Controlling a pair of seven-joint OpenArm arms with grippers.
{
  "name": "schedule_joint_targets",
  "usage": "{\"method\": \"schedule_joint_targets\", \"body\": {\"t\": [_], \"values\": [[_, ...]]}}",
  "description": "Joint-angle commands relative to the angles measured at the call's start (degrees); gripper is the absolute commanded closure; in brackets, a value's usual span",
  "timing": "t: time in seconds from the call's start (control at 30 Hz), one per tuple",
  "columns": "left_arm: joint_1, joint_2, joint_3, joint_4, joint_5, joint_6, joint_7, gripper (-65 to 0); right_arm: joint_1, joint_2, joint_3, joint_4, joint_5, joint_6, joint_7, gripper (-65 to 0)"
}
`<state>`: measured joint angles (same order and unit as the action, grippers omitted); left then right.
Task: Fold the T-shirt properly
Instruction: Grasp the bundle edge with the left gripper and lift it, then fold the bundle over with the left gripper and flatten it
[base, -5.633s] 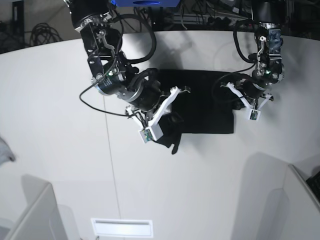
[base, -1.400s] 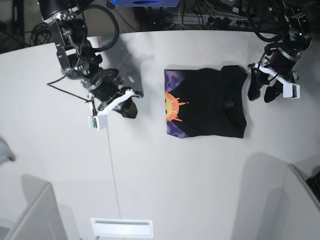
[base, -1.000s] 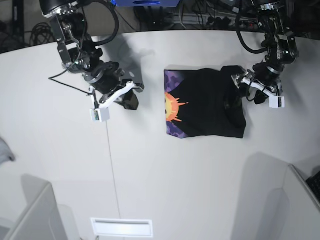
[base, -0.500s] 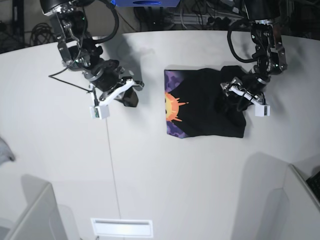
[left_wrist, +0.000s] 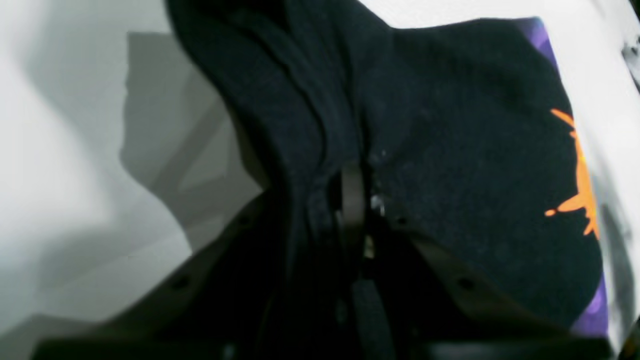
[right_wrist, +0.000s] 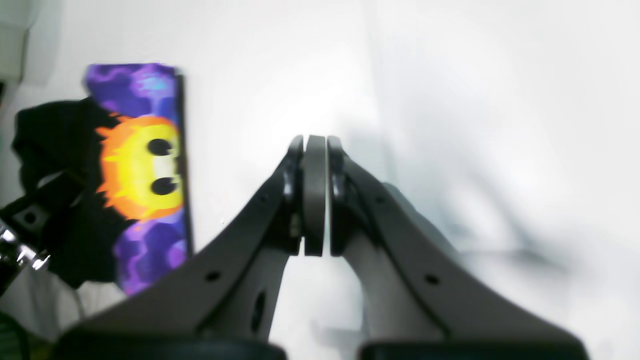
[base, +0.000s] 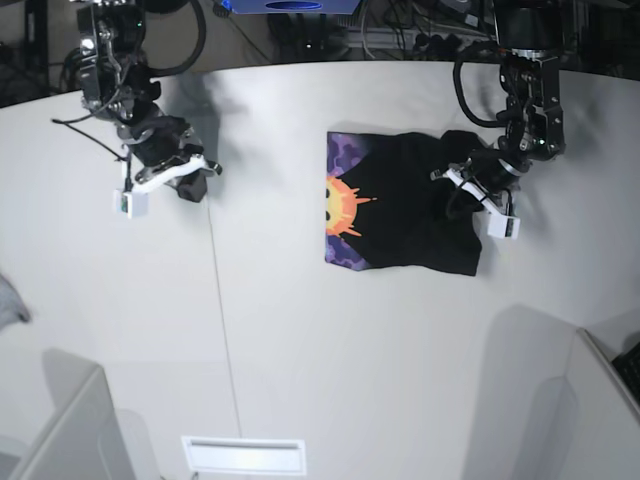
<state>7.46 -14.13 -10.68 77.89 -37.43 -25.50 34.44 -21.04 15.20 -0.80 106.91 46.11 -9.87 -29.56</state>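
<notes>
left wrist view: the left pincer is pinched on a bunched ridge of the black t-shirt at centre frame; the grip looks thin, so the cloth could slip free on a pull.

right wrist view: the right pincer is closed and empty over the white counter.

base view: the t-shirt lies centre-right, part folded; dragging it could undo the fold.

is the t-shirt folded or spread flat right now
Partly folded: the T-shirt lies as a compact rectangle with the sun print along one edge, while the left end effector pinches bunched black cloth at the other.
</notes>
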Motion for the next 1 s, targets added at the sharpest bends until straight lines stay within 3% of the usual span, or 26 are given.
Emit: {"method": "schedule_joint_targets", "body": {"t": [0.0,0.17,0.3,0.43,0.73,0.97], "values": [[0.3,-0.3,0.3,-0.1,4.5,1.0,3.9,0.0,-0.2,0.5,1.4,1.2,0.3,0.7,1.1,0.0],[-2.0,-1.9,5.4,-0.1,12.9,1.0,4.4,0.0,-3.1,0.6,7.3,1.2,0.3,0.8,1.0,0.0],[-5.9,-3.1,11.4,0.0,19.5,0.9,9.6,0.0,-5.5,0.6,10.8,1.2,0.3,0.8,1.0,0.0],[-9.8,-3.1,16.4,0.0,23.2,0.7,10.7,0.0,-7.7,0.1,13.6,1.2,0.3,0.8,1.1,0.0],[-18.2,-4.6,36.4,-0.6,32.9,0.7,10.7,0.0,-11.5,0.0,19.1,1.0,0.2,0.8,1.1,0.0],[-24.0,-4.6,50.8,-0.7,36.9,0.6,10.4,0.0,-13.8,-1.4,21.2,1.0,0.2,0.8,1.1,0.0]]}}
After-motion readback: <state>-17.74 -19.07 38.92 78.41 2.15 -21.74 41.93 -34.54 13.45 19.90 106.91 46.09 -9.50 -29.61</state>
